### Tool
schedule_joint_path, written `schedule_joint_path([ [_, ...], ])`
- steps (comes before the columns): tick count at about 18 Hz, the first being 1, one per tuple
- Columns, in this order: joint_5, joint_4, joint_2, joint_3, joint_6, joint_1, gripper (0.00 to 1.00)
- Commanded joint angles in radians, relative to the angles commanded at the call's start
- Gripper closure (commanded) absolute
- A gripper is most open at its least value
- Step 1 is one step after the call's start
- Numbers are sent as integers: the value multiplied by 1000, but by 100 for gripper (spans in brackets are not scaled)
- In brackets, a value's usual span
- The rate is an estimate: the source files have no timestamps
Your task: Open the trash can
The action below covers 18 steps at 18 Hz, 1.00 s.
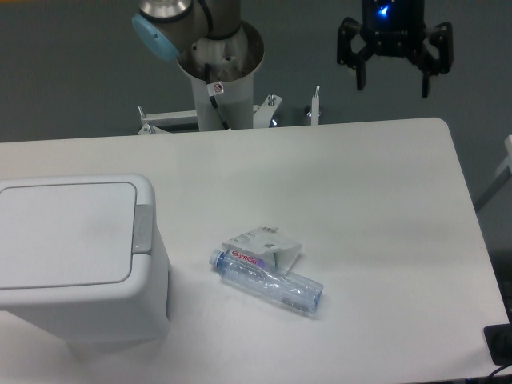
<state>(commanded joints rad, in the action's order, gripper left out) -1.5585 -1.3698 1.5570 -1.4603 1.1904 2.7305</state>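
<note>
White table (360, 184) with rounded corners. Resting on it: a closed white trash can (76, 256) at left; near centre, a clear plastic bottle (268, 281) lying sideways, touching a crumpled white wrapper (262, 244).

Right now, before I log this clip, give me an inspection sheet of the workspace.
Surface: white table, bare over most of its right half.
Job's things: trash can at the left edge, lid shut and flat, grey push tab on its right side.
Clutter: clear plastic bottle lying on its side mid-table; crumpled white wrapper touching it behind.
Grippers: gripper high beyond the far edge, fingers spread, holding nothing, far from the can.
Cables: black cable on the arm's pedestal.
Surroundings: dark grey floor; dark object at the lower right corner, unclear.
</note>
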Motion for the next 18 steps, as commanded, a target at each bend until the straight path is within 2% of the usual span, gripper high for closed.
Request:
schedule_joint_path([
  [6, 18, -2, 3, -9, -11, -3, 0],
  [11, 124, 12, 6, -5, -205, -5, 0],
  [13, 147, 53, 18, -3, -291, -6, 0],
  [16, 161, 159, 70, 34, -455, -70, 0],
  [18, 161, 169, 106, 73, -610, -106, 0],
])
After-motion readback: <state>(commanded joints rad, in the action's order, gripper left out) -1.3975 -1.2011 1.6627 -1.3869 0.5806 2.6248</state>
